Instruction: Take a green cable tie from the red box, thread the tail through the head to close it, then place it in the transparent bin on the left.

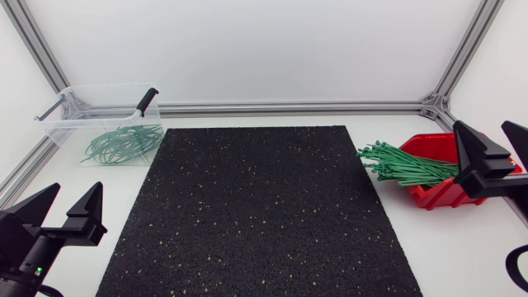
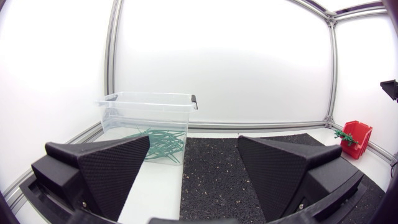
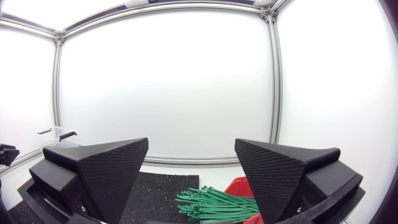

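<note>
From above, our left gripper [image 1: 62, 213] sits at the near left corner of the table, its fingers [image 1: 86, 208] spread wide with nothing between them. Our right gripper [image 1: 497, 150] hangs beside the red box [image 1: 431, 147], likewise wide open and holding nothing. A bundle of green cable ties [image 1: 404, 165] lies in that box, its ends sticking out over the black mat [image 1: 256, 206]. Looped ties [image 1: 124, 142] lie in the transparent bin [image 1: 59, 124] at the far left.

In the left wrist view, our left gripper's wedges stand well apart and touch nothing. The bin is ahead of them and the red box well off to the side.

In the right wrist view, our right gripper gapes wide over the green ties, apart from them.
</note>
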Robot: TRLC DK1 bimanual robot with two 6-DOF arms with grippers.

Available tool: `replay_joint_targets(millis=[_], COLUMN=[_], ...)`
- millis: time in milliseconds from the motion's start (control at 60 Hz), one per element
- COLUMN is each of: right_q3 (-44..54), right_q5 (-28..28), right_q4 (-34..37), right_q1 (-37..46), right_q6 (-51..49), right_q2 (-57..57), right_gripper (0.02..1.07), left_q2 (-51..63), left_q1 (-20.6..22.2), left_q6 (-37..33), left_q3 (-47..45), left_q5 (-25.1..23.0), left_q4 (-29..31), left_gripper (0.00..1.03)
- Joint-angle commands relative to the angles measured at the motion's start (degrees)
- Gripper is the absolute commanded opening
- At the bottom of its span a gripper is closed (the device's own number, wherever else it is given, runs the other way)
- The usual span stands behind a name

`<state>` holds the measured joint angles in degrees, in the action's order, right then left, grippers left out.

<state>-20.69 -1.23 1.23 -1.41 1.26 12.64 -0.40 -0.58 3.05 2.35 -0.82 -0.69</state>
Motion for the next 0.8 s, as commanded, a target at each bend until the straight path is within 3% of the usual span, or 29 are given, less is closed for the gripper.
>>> replay_joint_targets(millis=[0, 300, 600, 783], right_q3=[-4.98, -24.66, -47.25, -53.14], right_q5=[0.27, 0.09, 0.00, -0.87], right_q4=[1.67, 16.96, 39.37, 47.98], right_q1=[0.36, 3.61, 5.98, 8.09], right_q6=[-0.73, -3.63, -16.55, -25.25], right_q2=[4.85, 25.41, 47.39, 58.46], right_gripper=[1.03, 1.02, 0.99, 0.96], left_q2=[-0.39, -0.39, -0.39, -0.39], left_q1=[-0.12, -0.12, -0.12, -0.12], left_q6=[0.99, 0.99, 0.82, 0.82], left_q3=[-2.35, -2.35, -2.35, -2.35], left_q5=[-0.24, -0.24, -0.24, -0.24], left_q4=[0.95, 0.95, 0.95, 1.04], left_gripper=[0.99, 0.99, 0.99, 0.99])
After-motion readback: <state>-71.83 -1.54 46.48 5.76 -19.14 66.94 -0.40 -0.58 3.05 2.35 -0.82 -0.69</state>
